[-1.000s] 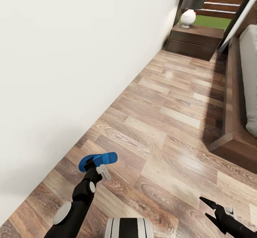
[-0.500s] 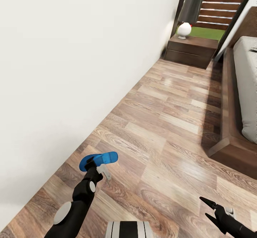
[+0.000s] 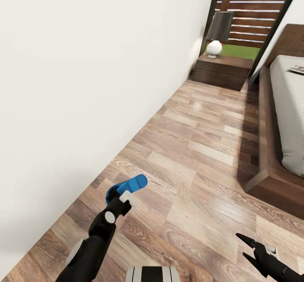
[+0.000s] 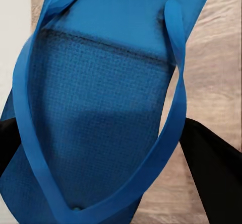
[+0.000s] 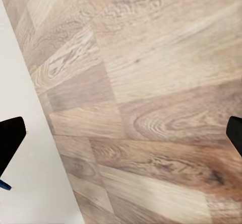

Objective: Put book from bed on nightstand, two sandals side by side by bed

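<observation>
Head view shows the left gripper point(image 3: 120, 194) clamped on one blue sandal point(image 3: 128, 185), held clear of the floor point(image 3: 198, 155) for carrying (bed point(image 3: 291, 117) well ahead and to its right), while the right gripper point(image 3: 249, 248) stands wide and empty.

White wall point(image 3: 84, 62), wood-plank floor point(image 3: 198, 155), black-shaded lamp point(image 3: 218, 32)

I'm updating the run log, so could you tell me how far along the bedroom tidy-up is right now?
Nothing looks finished. In hand: the left gripper holds one blue sandal above the floor; the right gripper is open. Left: set it beside the bed, add the second sandal, and move the book, lying on the mattress, to the nightstand.
</observation>
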`<state>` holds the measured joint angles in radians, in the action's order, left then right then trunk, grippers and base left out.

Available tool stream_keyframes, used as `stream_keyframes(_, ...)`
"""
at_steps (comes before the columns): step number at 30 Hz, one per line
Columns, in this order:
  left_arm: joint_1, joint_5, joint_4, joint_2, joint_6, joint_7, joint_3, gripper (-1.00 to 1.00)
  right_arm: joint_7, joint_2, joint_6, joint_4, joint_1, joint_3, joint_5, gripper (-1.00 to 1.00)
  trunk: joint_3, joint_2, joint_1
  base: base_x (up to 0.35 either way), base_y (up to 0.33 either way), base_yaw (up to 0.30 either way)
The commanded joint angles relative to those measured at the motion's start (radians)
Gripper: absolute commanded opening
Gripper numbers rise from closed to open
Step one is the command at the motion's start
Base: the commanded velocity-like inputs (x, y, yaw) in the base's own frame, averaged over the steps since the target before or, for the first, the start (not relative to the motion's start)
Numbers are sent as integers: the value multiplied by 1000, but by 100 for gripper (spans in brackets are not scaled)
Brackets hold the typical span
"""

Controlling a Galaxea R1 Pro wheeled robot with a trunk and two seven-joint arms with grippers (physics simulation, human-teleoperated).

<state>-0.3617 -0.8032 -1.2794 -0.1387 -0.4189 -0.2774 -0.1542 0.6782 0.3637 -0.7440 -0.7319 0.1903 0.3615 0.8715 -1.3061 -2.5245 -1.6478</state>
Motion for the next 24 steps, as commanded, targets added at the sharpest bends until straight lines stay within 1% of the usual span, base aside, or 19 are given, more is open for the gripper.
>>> stream_keyframes(1, 0, 5, -4, -1, -3, -8, -2, -100, 1, 0, -6, 0, 0, 2, 1, 100, 3, 0, 1, 0, 0, 0)
stream_keyframes(2, 0, 40, -6, -2, -3, -8, -6, -100, 1, 0, -6, 0, 1, 2, 1, 100, 7, 0, 1, 0, 0, 0)
stream_keyframes(3, 0, 58, -7, -3, -3, -8, -9, -100, 1, 0, -6, 0, 1, 2, 1, 100, 11, 0, 1, 0, 0, 0)
stream_keyframes(4, 0, 91, -9, -3, -3, -8, -16, -100, 1, 0, -6, 0, 1, 2, 1, 100, 15, 1, 2, 0, 0, 0)
stream_keyframes(6, 0, 120, -10, -3, -3, -8, -24, -100, 1, 0, -6, 0, 1, 2, 1, 100, 23, 1, 3, 0, 0, 0)
stream_keyframes(7, 0, 158, -12, -2, -2, -8, -33, -100, 1, 0, -6, 0, 1, 2, 1, 100, 26, 1, 3, 0, 0, 0)
stream_keyframes(9, 0, 208, -12, -1, -2, -10, -38, -100, 1, 0, -6, 0, 0, 2, 1, 100, 34, 2, 4, 0, 0, 0)
stream_keyframes(11, 0, 267, -12, 0, -2, -13, -41, -100, 1, 0, -6, 0, 1, 2, 1, 100, 42, 2, 5, 0, 0, 0)
stream_keyframes(13, 0, 325, -12, 1, -1, -33, -41, -100, 1, 0, -6, 0, 0, 2, 1, 100, 50, 3, 6, 0, 0, 0)
stream_keyframes(14, 0, 337, -12, 1, 0, -42, -41, -100, 1, 0, -6, 0, 0, 2, 1, 100, 54, 3, 6, 0, 0, 0)
stream_keyframes(15, 0, 357, -12, 3, 0, -62, -41, -100, 1, 0, -6, 0, 0, 2, 1, 100, 57, 3, 7, 0, 0, 0)
stream_keyframes(16, 0, 366, -12, 3, 0, -73, -40, -100, 1, 0, -6, 0, 1, 2, 1, 100, 61, 3, 7, 0, 0, 0)
stream_keyframes(19, 0, 409, -12, 7, 1, -146, -35, -100, 1, 0, -6, 0, 1, 2, 1, 100, 73, 4, 9, 0, 0, 0)
stream_keyframes(20, 0, 431, -11, 10, 1, -176, -30, -100, 1, 0, -6, 0, 1, 2, 1, 100, 77, 4, 9, 0, 0, 0)
stream_keyframes(21, 0, 440, -11, 12, 1, -185, -26, -100, 1, 0, -6, 0, 1, 2, 1, 100, 81, 5, 10, 0, 0, 0)
stream_keyframes(22, 0, 461, -11, 20, 2, -201, -17, -100, 1, 0, -6, 0, 1, 2, 1, 100, 84, 5, 10, 0, 0, 0)
stream_keyframes(23, 0, 473, -11, 24, 2, -209, -12, -100, 1, 0, -6, 0, 0, 2, 1, 100, 88, 5, 10, 0, 0, 0)
stream_keyframes(24, 0, 501, -11, 33, 2, -224, 0, -100, 1, 0, -6, 0, 0, 2, 1, 100, 92, 5, 11, 0, 0, 0)
